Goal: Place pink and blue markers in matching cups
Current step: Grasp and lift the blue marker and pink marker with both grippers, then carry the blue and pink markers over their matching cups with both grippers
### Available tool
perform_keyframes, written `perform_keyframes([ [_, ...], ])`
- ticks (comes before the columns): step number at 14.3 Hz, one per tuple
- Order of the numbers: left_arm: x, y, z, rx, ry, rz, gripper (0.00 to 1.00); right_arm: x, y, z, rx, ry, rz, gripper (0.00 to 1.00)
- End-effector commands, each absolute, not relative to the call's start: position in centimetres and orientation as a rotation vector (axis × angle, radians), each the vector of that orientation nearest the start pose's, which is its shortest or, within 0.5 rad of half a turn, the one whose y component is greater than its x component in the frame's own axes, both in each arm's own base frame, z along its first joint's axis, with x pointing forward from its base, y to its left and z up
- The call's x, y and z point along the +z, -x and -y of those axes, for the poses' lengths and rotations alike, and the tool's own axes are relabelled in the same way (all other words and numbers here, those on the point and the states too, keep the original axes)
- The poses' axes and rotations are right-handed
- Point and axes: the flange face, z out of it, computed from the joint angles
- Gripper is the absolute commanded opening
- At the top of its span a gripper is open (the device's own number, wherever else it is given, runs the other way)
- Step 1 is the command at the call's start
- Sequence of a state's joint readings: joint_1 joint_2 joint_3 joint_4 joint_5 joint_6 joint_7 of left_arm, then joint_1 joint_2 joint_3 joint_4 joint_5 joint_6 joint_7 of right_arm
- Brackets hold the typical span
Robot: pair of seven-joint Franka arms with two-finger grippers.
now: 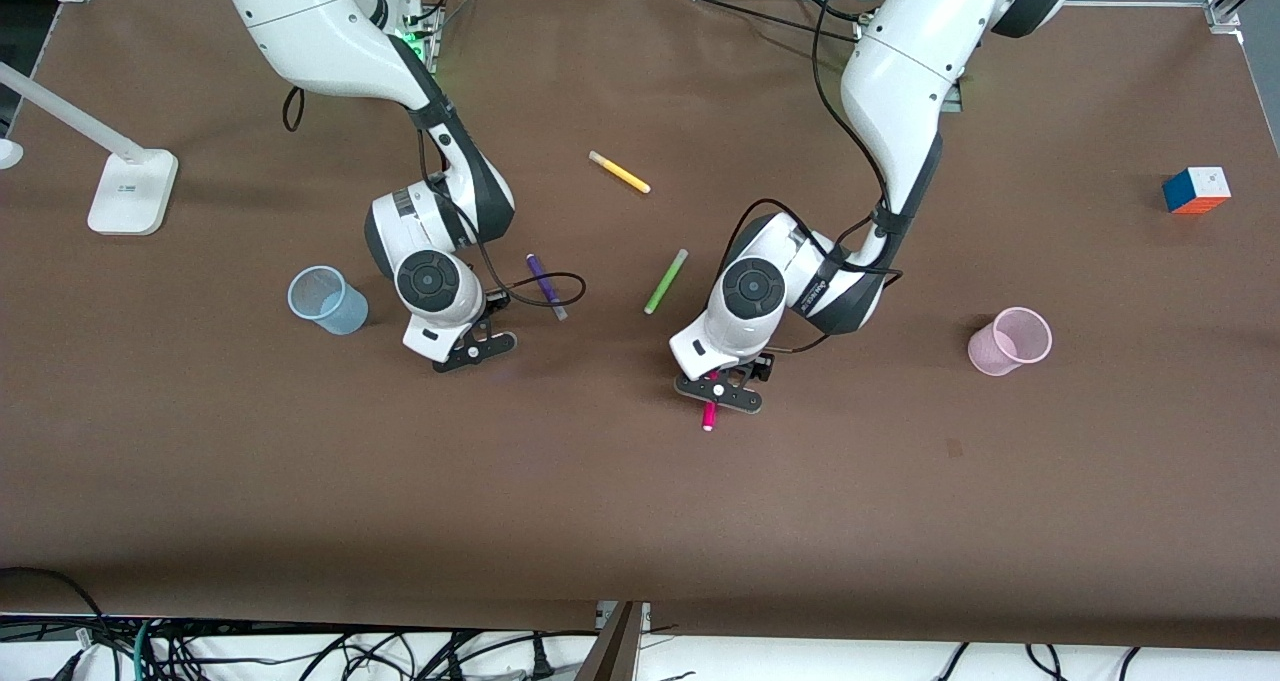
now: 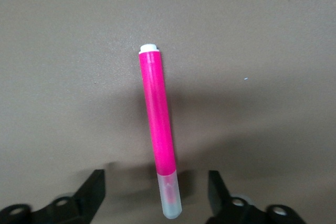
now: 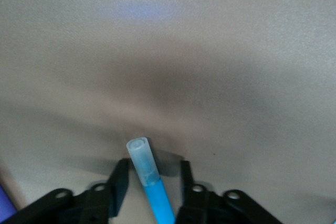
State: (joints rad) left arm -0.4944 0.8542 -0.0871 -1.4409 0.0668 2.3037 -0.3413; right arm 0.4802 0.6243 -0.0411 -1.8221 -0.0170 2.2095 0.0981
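Note:
The pink marker (image 2: 156, 114) lies flat on the brown table. Its pale cap end sits between the wide-open fingers of my left gripper (image 2: 156, 182), touching neither. In the front view one end of the pink marker (image 1: 709, 418) pokes out under the left gripper (image 1: 718, 393). My right gripper (image 1: 475, 349) is low over the table beside the pale blue cup (image 1: 328, 301). In the right wrist view the right gripper (image 3: 155, 169) is narrowed round the blue marker (image 3: 149, 182). Neither finger touches its greyish cap; a gap shows at each. The pale pink cup (image 1: 1010, 341) stands toward the left arm's end.
A dark purple marker (image 1: 546, 286), a lime green marker (image 1: 666, 281) and a yellow marker (image 1: 619, 172) lie between the arms, farther from the front camera than the grippers. A colour cube (image 1: 1196, 190) and a white lamp base (image 1: 130, 191) sit at opposite table ends.

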Motion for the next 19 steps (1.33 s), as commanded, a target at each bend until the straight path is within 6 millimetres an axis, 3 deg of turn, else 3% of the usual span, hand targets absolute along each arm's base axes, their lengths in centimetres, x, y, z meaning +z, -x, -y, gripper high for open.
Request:
perform_keyframes([
  [1,17.4,-61.1,38.6,-0.022,3.111,-0.411,0.52,17.4,-55.7,-26.2,0.333,3.158,0.58,0.26],
  [3,17.1,-61.0,38.7,-0.02,3.11,-0.411,0.26,18.1,-56.0,-26.4,0.321,3.157,0.583,0.0],
  [4,17.3,-61.1,38.6,-0.024,3.112,-0.408,0.14,19.3,-56.3,-26.5,0.293,3.151,0.597,0.0],
  [5,17.7,-61.2,38.6,-0.031,3.113,-0.411,0.03,21.8,-57.0,-26.7,0.239,3.138,0.622,0.0],
  [6,18.2,-61.4,38.6,-0.036,3.114,-0.408,0.0,24.6,-57.4,-26.6,0.216,3.126,0.661,0.0],
  [8,21.5,-62.1,37.3,-0.029,3.109,-0.377,0.0,30.5,-58.0,-25.8,0.226,3.081,0.811,0.0],
  [10,25.2,-62.8,34.6,0.088,3.061,-0.334,0.0,35.3,-58.5,-22.2,0.28,3.01,1.016,0.0],
  [12,28.3,-62.8,30.9,0.248,3.003,-0.369,0.0,38.7,-58.7,-19.1,0.278,2.866,1.228,0.0],
  [15,30.9,-63.1,25.4,0.434,2.949,-0.424,0.0,40.3,-59.6,-13.4,0.209,2.623,1.485,0.0],
  [19,33.1,-63.8,15.9,0.665,2.904,-0.487,0.0,38.4,-59.5,-6.2,0.032,2.279,1.622,0.0],
])
